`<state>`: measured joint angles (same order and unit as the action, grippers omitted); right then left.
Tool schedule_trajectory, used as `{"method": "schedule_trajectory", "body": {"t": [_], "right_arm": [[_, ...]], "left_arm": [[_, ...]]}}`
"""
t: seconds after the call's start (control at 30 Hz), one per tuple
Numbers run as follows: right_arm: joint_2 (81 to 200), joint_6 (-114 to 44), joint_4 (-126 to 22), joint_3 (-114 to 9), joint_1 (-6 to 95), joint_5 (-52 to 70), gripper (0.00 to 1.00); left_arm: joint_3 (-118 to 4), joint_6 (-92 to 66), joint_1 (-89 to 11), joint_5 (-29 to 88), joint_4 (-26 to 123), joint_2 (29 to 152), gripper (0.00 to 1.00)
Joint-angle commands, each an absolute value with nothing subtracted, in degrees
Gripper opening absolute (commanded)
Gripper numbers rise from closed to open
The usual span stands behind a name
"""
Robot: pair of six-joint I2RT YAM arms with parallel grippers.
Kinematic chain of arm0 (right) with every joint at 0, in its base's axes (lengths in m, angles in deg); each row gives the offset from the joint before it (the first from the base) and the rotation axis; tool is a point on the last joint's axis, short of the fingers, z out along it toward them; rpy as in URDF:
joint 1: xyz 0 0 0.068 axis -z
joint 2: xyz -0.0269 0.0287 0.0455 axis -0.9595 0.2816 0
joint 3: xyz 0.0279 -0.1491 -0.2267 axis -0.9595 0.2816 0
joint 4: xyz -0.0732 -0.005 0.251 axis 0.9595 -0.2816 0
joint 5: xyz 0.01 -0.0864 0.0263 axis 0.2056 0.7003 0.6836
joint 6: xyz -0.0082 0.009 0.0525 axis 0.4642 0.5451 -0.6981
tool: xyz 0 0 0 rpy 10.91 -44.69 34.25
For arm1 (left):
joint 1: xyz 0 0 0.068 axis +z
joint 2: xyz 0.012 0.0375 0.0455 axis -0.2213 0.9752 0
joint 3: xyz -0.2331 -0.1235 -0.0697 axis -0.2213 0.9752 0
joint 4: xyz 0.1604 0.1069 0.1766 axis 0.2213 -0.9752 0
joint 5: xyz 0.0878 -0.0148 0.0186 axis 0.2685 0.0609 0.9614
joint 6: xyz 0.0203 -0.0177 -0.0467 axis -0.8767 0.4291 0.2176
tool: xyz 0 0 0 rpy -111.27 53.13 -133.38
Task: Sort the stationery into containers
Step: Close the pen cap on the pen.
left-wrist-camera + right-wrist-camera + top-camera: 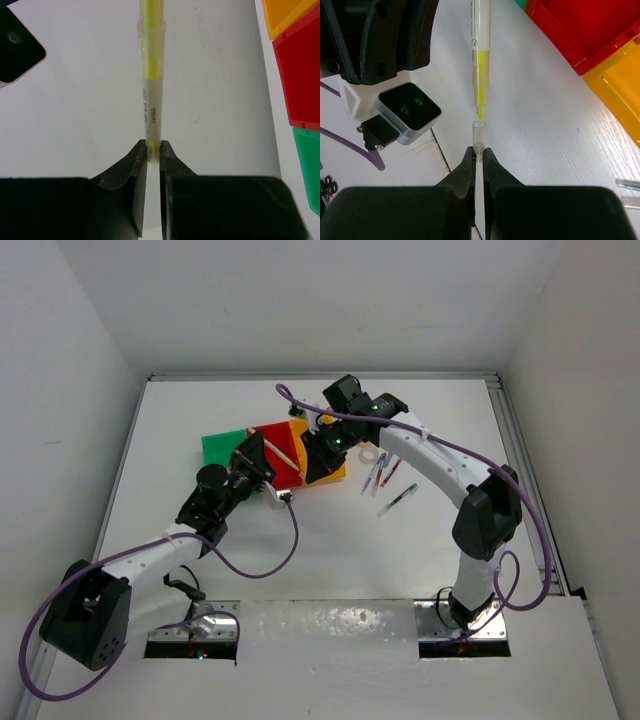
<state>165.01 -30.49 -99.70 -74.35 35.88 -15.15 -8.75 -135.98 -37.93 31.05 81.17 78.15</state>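
Note:
My left gripper (153,147) is shut on the back end of a clear pen with a yellow core (151,100), which points away from it. In the right wrist view that pen (481,55) ends in a bare yellow tip. The tip sits just short of a small clear cap (479,131), on which my right gripper (479,150) is shut. From above, the pen (283,453) spans between the left gripper (262,450) and the right gripper (308,462), over the joined green (222,448), red (284,472) and yellow (337,473) containers.
Several thin pens (377,474) lie on the white table right of the bins, one more (397,500) nearer the front. A pale tape ring (370,455) rests beside them. Purple cables loop from both arms. The bins show at the right edge of the left wrist view (300,75).

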Motion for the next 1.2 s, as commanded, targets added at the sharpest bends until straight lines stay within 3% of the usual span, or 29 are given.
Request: {"method": "schedule_trajectory", "body": {"t": [0.0, 1.17], "right_arm": [[162.55, -29.46, -99.0, -75.94, 35.32, -15.72, 0.0], [167.82, -36.92, -89.25, -80.95, 35.32, -19.94, 0.0]], "left_arm": [[-9.05, -136.36, -38.36, 30.04, 83.58, 78.32, 0.0], [-4.12, -134.08, -41.97, 24.32, 81.83, 75.24, 0.0]]}}
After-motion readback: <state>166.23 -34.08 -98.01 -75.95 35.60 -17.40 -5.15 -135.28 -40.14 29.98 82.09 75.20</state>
